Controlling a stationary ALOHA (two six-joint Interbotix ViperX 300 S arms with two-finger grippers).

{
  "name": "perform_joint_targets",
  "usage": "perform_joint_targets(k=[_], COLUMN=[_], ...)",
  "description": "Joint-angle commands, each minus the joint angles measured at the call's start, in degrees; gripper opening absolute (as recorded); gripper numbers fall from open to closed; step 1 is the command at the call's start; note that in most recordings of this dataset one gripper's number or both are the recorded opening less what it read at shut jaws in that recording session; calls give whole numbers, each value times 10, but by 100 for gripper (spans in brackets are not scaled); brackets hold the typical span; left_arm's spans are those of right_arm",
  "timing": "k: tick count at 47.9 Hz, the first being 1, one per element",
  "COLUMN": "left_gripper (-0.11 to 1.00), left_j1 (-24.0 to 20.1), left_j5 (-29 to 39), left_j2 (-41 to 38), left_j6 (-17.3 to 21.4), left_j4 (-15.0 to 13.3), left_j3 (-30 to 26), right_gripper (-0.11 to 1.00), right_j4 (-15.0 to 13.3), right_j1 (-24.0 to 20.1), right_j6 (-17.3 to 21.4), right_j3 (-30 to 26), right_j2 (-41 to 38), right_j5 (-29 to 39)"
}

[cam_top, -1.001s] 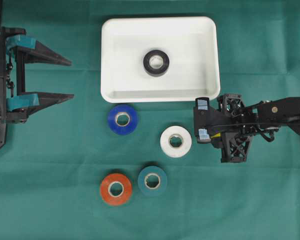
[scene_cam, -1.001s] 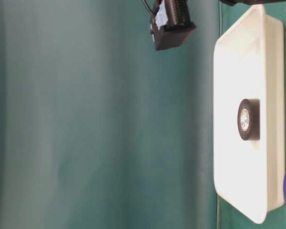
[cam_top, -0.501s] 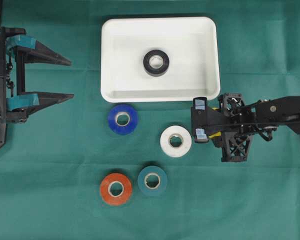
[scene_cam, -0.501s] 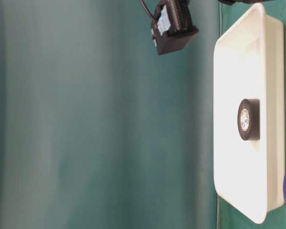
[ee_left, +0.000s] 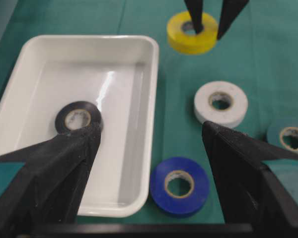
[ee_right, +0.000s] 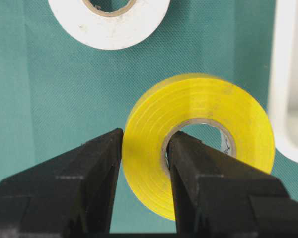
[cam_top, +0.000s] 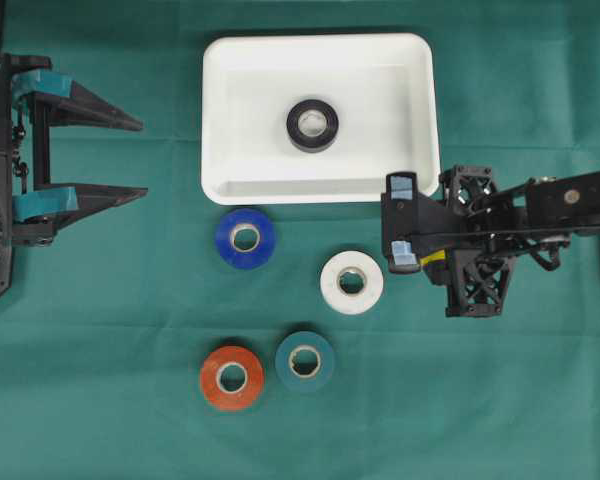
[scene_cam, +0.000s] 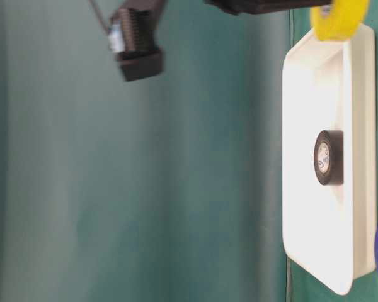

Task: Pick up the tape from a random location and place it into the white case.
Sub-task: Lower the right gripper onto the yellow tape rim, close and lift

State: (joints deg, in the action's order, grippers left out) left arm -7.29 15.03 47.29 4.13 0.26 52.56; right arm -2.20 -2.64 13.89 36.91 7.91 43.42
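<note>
Lifted since a second ago, my right tool (ee_right: 144, 163) clamped on the yellow tape (ee_right: 198, 144) wall, roll tilted on edge, glossy with cardboard core, beside the white case (cam_top: 320, 190), left tool (cam_top: 130, 158) apart.

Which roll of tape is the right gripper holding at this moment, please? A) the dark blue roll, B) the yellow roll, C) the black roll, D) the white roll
B: in the right wrist view the right gripper is shut on the wall of the yellow roll of tape, one finger through its cardboard core, while the white roll lies apart on the green cloth.
</note>
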Motion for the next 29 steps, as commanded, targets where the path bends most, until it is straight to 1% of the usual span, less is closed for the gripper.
perform_joint_targets(k=[1, 12, 20, 29], left_gripper=[82, 82, 82, 82], left_j1=[0, 0, 1, 0], left_j5=[-4, -5, -4, -4], left_j2=[-1, -1, -1, -1], left_j6=[-1, -1, -1, -2], left_j4=[-1, 0, 0, -1], left_j3=[-11, -11, -11, -11], right_gripper=[32, 32, 32, 32], right_j4=[-2, -2, -11, -17], right_j1=[1, 1, 1, 1], right_j6=[2, 2, 3, 3], right_j3=[-33, -76, -108, -133], right_j2=[25, 57, 77, 93], right_j5=[29, 98, 156, 192])
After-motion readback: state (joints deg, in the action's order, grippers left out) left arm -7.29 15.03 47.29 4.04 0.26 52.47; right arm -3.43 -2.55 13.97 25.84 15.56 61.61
